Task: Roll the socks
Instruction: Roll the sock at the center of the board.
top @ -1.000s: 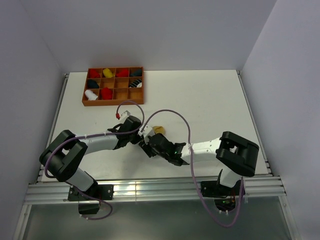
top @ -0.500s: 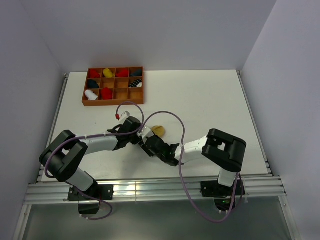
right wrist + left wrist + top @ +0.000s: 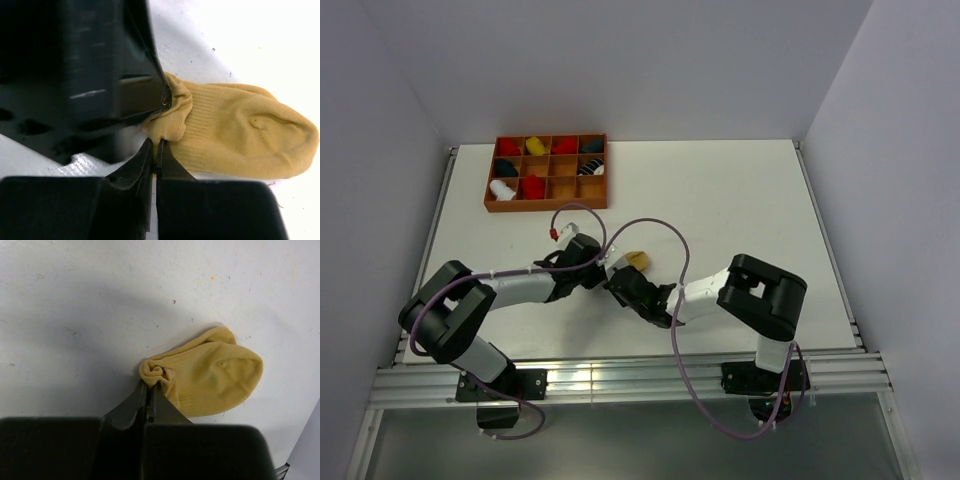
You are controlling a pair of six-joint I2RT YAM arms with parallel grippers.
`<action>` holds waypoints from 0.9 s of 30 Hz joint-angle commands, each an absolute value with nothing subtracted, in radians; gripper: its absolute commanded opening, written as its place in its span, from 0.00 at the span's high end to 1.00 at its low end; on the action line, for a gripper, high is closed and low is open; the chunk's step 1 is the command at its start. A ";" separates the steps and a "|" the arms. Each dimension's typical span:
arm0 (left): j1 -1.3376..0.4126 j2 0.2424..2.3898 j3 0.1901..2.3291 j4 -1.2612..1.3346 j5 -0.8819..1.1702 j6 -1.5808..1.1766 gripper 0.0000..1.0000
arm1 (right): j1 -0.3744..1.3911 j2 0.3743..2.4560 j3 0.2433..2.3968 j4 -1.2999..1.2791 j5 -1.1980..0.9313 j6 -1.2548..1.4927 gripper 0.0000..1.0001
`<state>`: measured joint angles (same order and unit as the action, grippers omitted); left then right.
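the left claw (image 3: 149, 388) is clenched on the curled cuff end of the tan-yellow sock (image 3: 212, 375), its two fingers pressed together on the fabric. the rest of the sock lies flat on the white table (image 3: 75, 300), stretching ahead and to the right of that claw. the right claw (image 3: 156, 146) is clamped on the same bunched end, just beside the left one. the wooden tray (image 3: 546, 172) sits well beyond both claws.
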<state>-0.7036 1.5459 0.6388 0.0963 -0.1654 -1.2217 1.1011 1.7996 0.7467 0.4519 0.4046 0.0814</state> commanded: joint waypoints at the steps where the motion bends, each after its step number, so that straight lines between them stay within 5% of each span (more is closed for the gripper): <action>1: -0.722 1.506 0.606 0.107 -0.143 -1.250 0.99 | 1.037 1.764 0.743 0.414 0.281 0.187 1.00; 6: -0.721 1.421 0.563 0.143 -0.176 -1.281 0.84 | 0.896 1.701 0.716 0.371 -0.023 0.256 1.00; 10: -0.721 1.382 0.548 0.155 -0.181 -1.287 0.56 | 0.801 1.704 0.718 0.374 -0.327 0.304 1.00; 12: -0.721 1.365 0.542 0.163 -0.181 -1.289 0.50 | 0.747 1.735 0.738 0.373 -0.417 0.330 1.00; 16: -0.721 1.353 0.523 0.176 -0.176 -1.298 0.47 | 0.690 1.807 0.785 0.360 -0.616 0.391 1.00; 27: -0.722 1.446 0.564 0.169 -0.183 -1.315 0.46 | 0.606 1.933 0.837 0.373 -0.752 0.546 1.00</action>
